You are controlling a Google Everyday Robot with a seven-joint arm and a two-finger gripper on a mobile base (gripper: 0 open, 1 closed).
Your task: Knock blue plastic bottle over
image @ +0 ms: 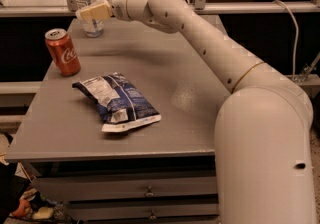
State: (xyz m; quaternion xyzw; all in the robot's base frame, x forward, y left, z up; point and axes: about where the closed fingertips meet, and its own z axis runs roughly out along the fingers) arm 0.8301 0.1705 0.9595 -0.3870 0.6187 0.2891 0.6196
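Observation:
The blue plastic bottle [87, 3], clear with a white cap and a pale label, stands upright at the far left corner of the grey table [200, 68]. My gripper [86, 13] reaches in from the right on the long white arm. Its tan fingertips overlap the bottle's middle and reach across in front of it.
A red Coca-Cola can [62, 51] stands near the table's left edge. A dark blue and white snack bag [117, 100] lies flat at the front centre. Drawers sit under the table front. A metal rail and window frame run behind the table.

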